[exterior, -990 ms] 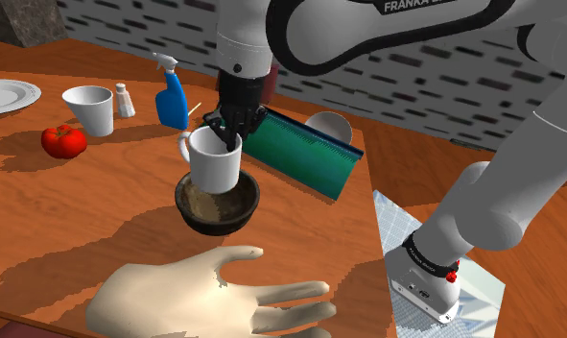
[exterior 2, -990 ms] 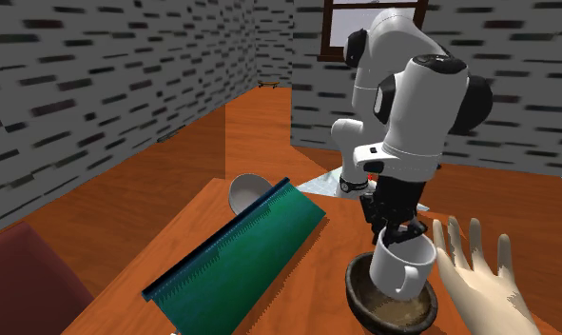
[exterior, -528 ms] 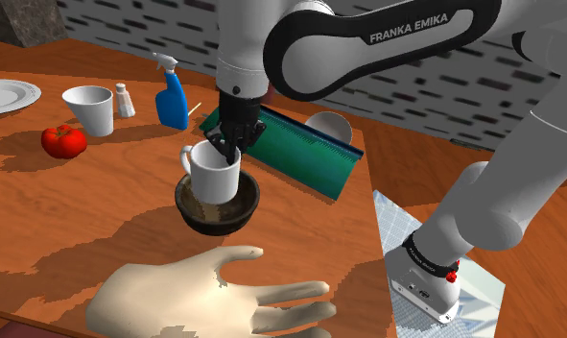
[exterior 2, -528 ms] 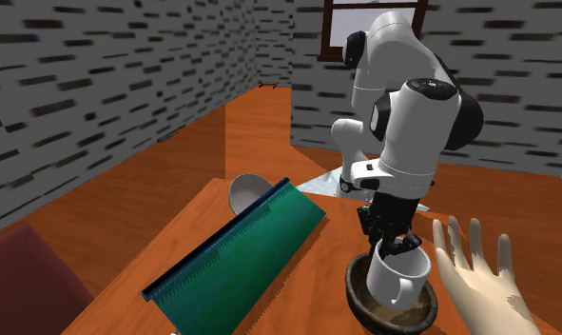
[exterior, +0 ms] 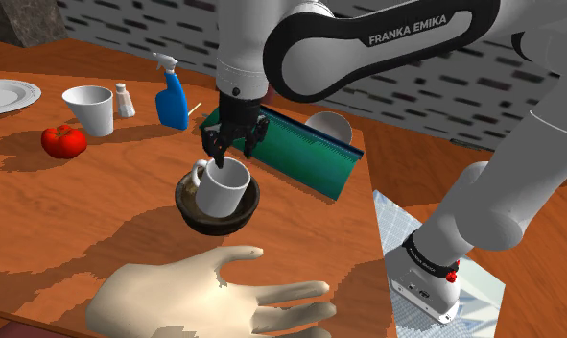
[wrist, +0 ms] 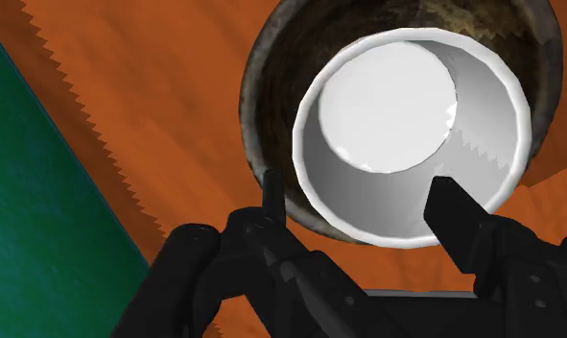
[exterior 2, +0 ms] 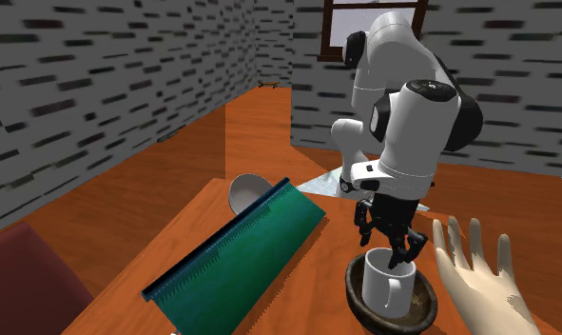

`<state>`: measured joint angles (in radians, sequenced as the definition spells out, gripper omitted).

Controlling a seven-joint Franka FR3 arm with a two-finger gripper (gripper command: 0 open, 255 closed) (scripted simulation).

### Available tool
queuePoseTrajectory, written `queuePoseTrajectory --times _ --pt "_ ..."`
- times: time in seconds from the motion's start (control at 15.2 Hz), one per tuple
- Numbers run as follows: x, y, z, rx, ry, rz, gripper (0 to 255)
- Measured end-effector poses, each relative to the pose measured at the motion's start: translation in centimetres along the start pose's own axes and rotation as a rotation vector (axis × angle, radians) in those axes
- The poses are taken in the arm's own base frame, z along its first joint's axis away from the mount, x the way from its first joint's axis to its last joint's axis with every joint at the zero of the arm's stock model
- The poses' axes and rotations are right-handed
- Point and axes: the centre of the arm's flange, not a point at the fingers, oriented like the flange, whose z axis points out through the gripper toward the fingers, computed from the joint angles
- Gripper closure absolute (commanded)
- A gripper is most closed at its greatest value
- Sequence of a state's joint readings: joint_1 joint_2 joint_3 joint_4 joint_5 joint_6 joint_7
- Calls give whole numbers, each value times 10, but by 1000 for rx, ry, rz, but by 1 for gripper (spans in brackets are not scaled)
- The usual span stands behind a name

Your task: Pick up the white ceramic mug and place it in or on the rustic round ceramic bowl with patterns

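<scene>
The white mug [exterior: 224, 188] sits in the dark, mottled round bowl [exterior: 192, 217], leaning a little, with its handle toward the shoulder view's left. My gripper [exterior: 231, 150] hangs just above the mug's rim, open, its fingers apart and off the mug. In the second exterior view the mug [exterior 2: 387, 282] rests in the bowl [exterior 2: 357, 291] with the gripper [exterior 2: 388, 245] above it. The wrist view looks down into the mug [wrist: 411, 134]; the bowl's rim [wrist: 260, 96] shows around it, and the gripper [wrist: 363, 202] straddles the mug's near wall without clasping it.
A green slab [exterior: 305, 154] leans just behind the bowl, with a white bowl [exterior: 329, 123] beyond it. A large pale hand model [exterior: 204, 293] lies in front. At the shoulder view's left stand a blue spray bottle [exterior: 173, 96], a white cup [exterior: 89, 108], a shaker [exterior: 125, 100], a tomato [exterior: 63, 140] and a plate [exterior: 3, 94].
The gripper lowered the mug into the bowl, then opened and let it go. The mug has settled lower and leans in the bowl.
</scene>
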<state>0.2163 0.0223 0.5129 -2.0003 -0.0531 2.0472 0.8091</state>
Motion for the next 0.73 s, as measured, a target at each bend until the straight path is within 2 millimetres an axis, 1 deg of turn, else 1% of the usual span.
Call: queuePoseTrajectory --times 0.26,0.33,0.4,0.53,0.59,0.73 --pt "0 0 0 0 0 0 0" --pt "0 0 -6 0 0 0 0" --pt "0 2 -16 1 0 0 0" --pt "1 -1 -39 1 1 0 0" --pt "1 0 -44 1 1 0 0" --pt "0 0 -49 0 1 0 0"
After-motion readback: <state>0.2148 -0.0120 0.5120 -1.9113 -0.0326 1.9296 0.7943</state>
